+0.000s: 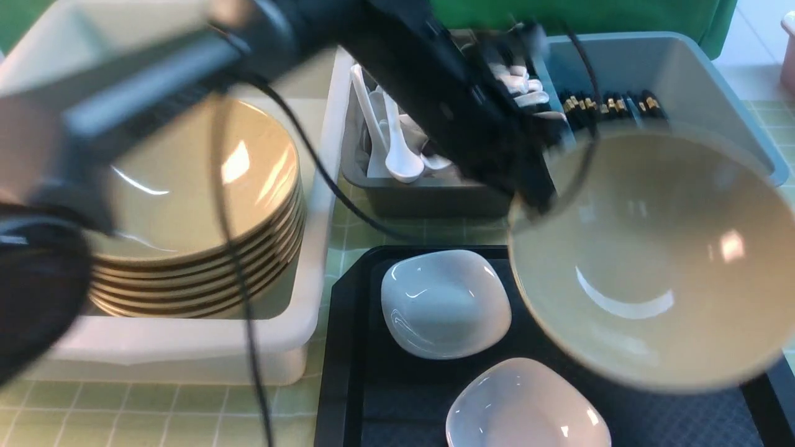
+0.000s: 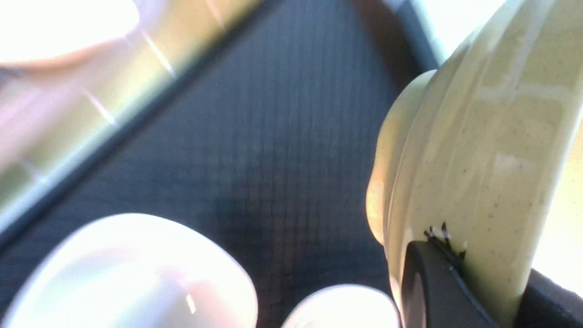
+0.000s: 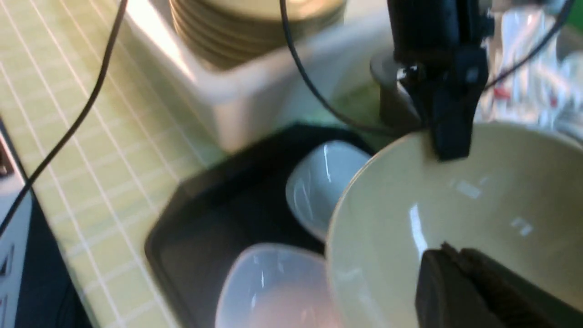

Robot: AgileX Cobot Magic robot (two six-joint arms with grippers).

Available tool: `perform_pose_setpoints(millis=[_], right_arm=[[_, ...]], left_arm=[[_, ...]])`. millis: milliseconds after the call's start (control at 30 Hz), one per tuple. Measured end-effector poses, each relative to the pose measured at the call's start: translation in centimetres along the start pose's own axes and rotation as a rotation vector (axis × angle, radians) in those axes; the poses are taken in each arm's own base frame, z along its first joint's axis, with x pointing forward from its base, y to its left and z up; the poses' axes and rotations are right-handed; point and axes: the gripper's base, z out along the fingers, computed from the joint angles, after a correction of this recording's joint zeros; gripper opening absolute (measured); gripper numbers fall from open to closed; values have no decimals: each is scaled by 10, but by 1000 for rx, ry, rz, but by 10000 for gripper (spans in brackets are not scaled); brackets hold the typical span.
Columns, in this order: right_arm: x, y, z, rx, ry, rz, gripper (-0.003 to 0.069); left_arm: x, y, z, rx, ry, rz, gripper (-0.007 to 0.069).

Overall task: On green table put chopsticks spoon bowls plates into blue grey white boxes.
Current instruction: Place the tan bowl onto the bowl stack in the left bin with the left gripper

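Observation:
My left gripper [image 1: 535, 200] is shut on the left rim of a tan bowl [image 1: 646, 261], which hangs tilted above the black tray. The left wrist view shows its fingers [image 2: 428, 282] clamped on either side of the bowl's wall [image 2: 478, 136]. My right gripper [image 3: 448, 262] is shut with nothing in it, just over the near side of that bowl [image 3: 455, 214]. Two white plates [image 1: 444, 304] [image 1: 525, 406] lie on the tray. Several more bowls [image 1: 199, 186] are stacked in the white box [image 1: 186, 347]. Chopsticks [image 1: 612, 104] lie in the blue box [image 1: 714, 74].
The grey box [image 1: 428, 198] between the other two holds white spoons [image 1: 397, 155]. The black tray [image 1: 348, 347] sits on the green table [image 1: 155, 410] next to the white box. My left arm and its cable cross over the white box.

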Motion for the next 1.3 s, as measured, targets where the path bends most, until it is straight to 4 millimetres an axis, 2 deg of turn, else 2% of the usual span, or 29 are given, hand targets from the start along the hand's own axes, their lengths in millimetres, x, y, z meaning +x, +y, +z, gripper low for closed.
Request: perform_pose_setpoints(millis=[33, 67, 100, 133, 200, 233, 267, 300, 333, 400, 500, 533, 567, 633, 700, 800, 833, 1000, 1300], right_arm=[[-2, 1, 0, -11, -24, -12, 27], [-3, 1, 0, -13, -29, -15, 27], [-7, 3, 0, -34, -73, -28, 27], [-9, 4, 0, -43, -101, -31, 27], [-13, 4, 0, -48, -139, -37, 27], [-15, 4, 0, -44, -159, -40, 27], [-15, 4, 0, -43, -161, -43, 27], [-16, 3, 1, -41, -168, -45, 28], [-17, 0, 5, -43, -163, -43, 29], [-17, -3, 12, -53, -148, -30, 31], [-19, -9, 26, -77, -119, 6, 36], [-19, -9, 26, -77, -120, 7, 36], [-19, -12, 32, -89, -107, 20, 36], [-19, -13, 38, -106, -94, 28, 36], [-20, -11, 43, -128, -87, 24, 38], [-20, -8, 45, -152, -84, 6, 38], [-21, -5, 47, -175, -85, -20, 40], [-22, -1, 47, -193, -89, -47, 47], [-22, -1, 47, -191, -93, -49, 58]], left_arm=[[-1, -3, -19, -11, -41, 5, 16], [-1, 0, -21, -14, -43, 0, 16], [0, -1, -56, -40, -113, -5, 16], [3, 0, -77, -57, -155, -16, 16], [14, -2, -113, -85, -226, -43, 16], [27, 5, -135, -111, -261, -88, 16], [31, 2, -141, -116, -274, -87, 16], [43, 7, -151, -133, -285, -122, 16], [68, 18, -173, -176, -316, -199, 16], [101, 29, -193, -217, -342, -296, 16], [156, 57, -222, -263, -431, -507, 16], [160, 60, -222, -258, -438, -525, 16], [181, 72, -237, -277, -517, -613, 16], [202, 84, -251, -295, -616, -699, 16], [214, 95, -261, -323, -673, -761, 16], [221, 104, -262, -349, -666, -807, 16], [224, 113, -259, -361, -628, -847, 16], [227, 130, -242, -387, -490, -915, 16], [220, 132, -226, -490, -409, -986, 16]])
